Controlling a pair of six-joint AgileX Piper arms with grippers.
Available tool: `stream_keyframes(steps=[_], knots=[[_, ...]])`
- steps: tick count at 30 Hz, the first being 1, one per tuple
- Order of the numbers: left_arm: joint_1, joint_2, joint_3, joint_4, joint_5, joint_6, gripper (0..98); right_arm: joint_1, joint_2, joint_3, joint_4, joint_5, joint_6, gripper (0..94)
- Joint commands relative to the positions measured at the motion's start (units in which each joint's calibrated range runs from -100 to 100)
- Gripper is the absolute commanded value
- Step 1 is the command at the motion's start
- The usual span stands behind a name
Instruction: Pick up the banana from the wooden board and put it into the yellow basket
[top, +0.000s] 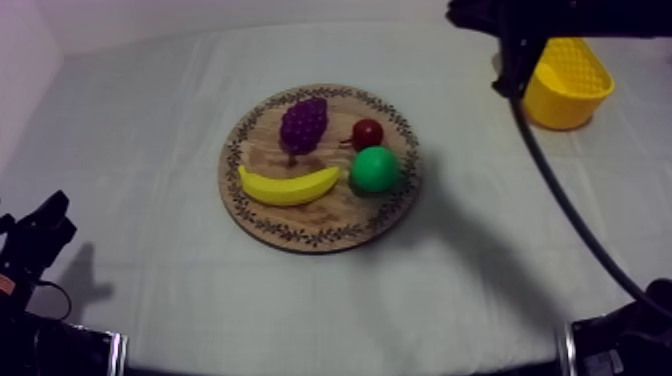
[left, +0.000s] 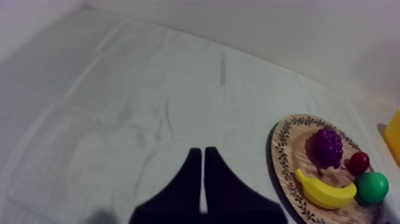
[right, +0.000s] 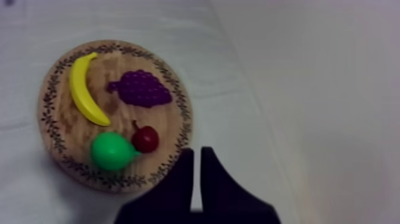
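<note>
The yellow banana (top: 288, 186) lies on the front half of the round wooden board (top: 330, 215), its curve open toward the purple grapes (top: 304, 124). My right gripper (right: 197, 156) is shut on nothing and hovers above the cloth just off the board's (right: 65, 131) rim, on the side of the small red fruit (right: 145, 139); the banana (right: 85, 89) lies across the board from it. My right arm (top: 560, 15) comes in high at the upper right, over the yellow basket (top: 567, 82). Low at the left, my left gripper (left: 199, 156) is shut, with the banana (left: 324, 190) off to its side.
A green pear (top: 375, 169) and the small red fruit (top: 367, 133) lie on the board right of the banana. The basket stands at the table's far right. Bare cloth (top: 150, 120) surrounds the board.
</note>
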Motion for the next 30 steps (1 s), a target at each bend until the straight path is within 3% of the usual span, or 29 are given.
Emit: stream_keyframes(steps=[1,13,30], knots=[[0.0,0.0,0.0,-0.01,0.0,0.0,0.1,-2.0,3.6,-2.7,0.1,1.2,0.0,3.5],[0.0,0.0,0.0,-0.01,0.0,0.0,0.1,-6.4,16.1,-11.1,0.3,8.6,1.3,4.6],[0.0,0.0,0.0,-0.01,0.0,0.0,0.1,-7.9,20.6,-12.8,0.2,9.2,1.3,6.7]])
